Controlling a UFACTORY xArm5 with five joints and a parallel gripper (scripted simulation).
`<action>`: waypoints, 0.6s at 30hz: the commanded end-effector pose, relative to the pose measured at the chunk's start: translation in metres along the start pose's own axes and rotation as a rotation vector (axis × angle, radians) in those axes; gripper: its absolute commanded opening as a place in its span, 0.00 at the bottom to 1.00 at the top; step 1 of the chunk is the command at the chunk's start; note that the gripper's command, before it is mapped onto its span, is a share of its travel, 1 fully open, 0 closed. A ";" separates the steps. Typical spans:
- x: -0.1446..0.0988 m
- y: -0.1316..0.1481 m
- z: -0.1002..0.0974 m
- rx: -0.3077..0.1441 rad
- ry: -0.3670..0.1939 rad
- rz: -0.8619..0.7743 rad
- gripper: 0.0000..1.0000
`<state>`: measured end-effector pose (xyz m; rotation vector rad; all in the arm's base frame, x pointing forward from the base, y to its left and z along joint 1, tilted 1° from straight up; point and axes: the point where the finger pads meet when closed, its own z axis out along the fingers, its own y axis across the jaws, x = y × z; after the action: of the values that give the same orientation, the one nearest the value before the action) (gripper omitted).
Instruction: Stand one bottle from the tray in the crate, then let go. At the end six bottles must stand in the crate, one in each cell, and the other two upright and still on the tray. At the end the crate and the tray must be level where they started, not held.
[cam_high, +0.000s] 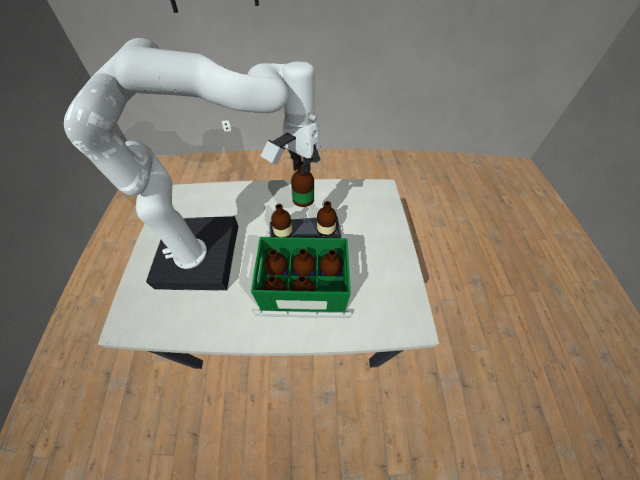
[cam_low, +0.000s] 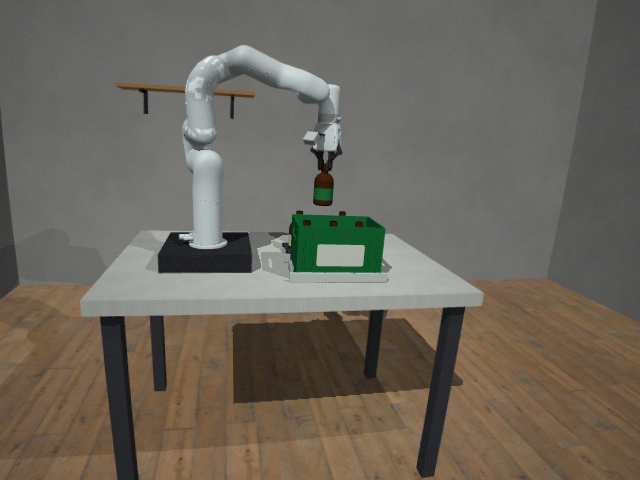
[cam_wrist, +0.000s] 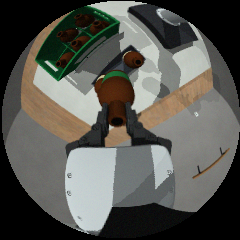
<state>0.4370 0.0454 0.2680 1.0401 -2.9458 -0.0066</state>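
Top shows the crate's vacant cell (cam_high: 331, 282), exterior hides it; hand (cam_high: 301, 166) (cam_low: 325, 164) (cam_wrist: 116, 109) part-closed, gripping green-labelled bottle (cam_high: 302, 188) (cam_low: 323, 189) (cam_wrist: 116, 91).

— Which cell of the crate (cam_high: 301, 299) (cam_low: 338, 262) (cam_wrist: 60, 75) is left open?
— One only: the near right corner cell as seen from above; five crate bottles (cam_high: 303, 263) (cam_wrist: 82, 42) occupy the others, necks upright.
— Obstacles around it?
— Crate walls on two sides, dividers and bottles on the others.
— Between the raised green-labelled bottle (cam_high: 302, 188) (cam_low: 323, 187) (cam_wrist: 116, 92) and that cell?
— The row of three crate bottles; the raised bottle's base is shown above the crate rim.
— At the tray (cam_high: 308, 227) (cam_wrist: 117, 65)?
— Two cream-labelled bottles (cam_high: 281, 222) (cam_high: 326, 219) (cam_wrist: 133, 60), set apart, a gap left between them.
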 end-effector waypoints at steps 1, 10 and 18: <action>0.001 -0.002 -0.002 0.002 -0.004 0.000 0.00; 0.004 -0.008 -0.002 0.002 -0.004 0.000 0.00; 0.007 -0.012 -0.002 0.002 -0.004 0.000 0.00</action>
<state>0.4378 0.0349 0.2680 1.0401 -2.9458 -0.0072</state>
